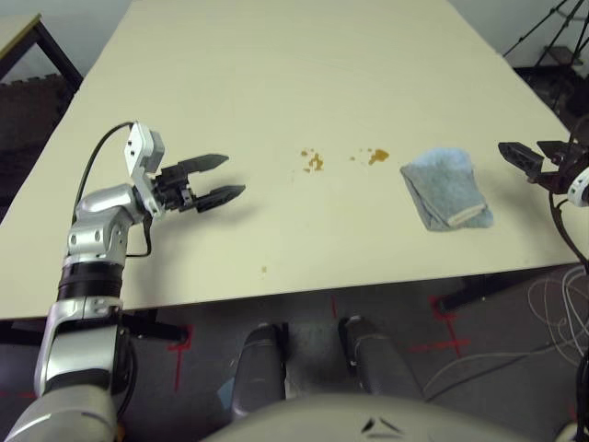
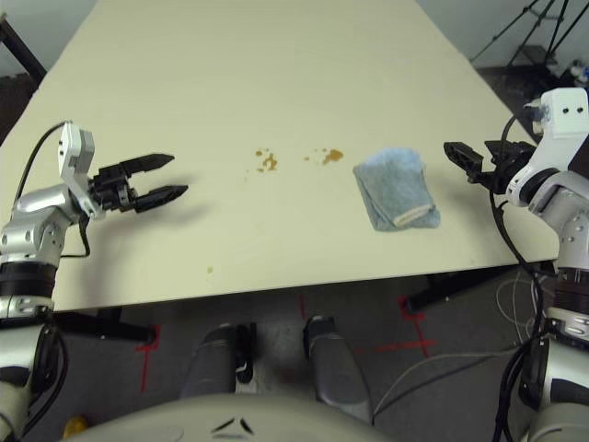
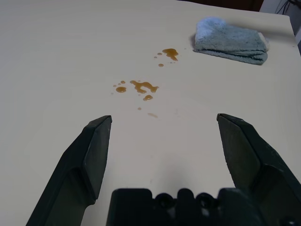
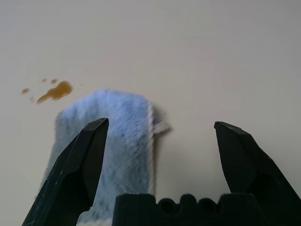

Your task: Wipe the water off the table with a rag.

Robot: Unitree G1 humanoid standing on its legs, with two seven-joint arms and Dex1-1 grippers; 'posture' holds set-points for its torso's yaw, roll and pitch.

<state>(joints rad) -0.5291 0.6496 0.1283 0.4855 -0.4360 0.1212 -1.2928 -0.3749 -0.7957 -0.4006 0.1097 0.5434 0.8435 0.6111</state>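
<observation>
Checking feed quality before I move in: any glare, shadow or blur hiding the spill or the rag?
Left eye view: even light, no glare; the water and the rag read clearly on the table. Left wrist view: drops sharp. Right wrist view: rag nap soft and blurred up close, small shadow at its hem.

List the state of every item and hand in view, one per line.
rag: folded, lying flat on the table, untouched.
water: two clusters of amber drops, unwiped, left of the rag.
table: still wet at the drops.
left hand: open, empty, above the table, pointing toward the water.
right hand: open, empty, just right of the rag.
</observation>
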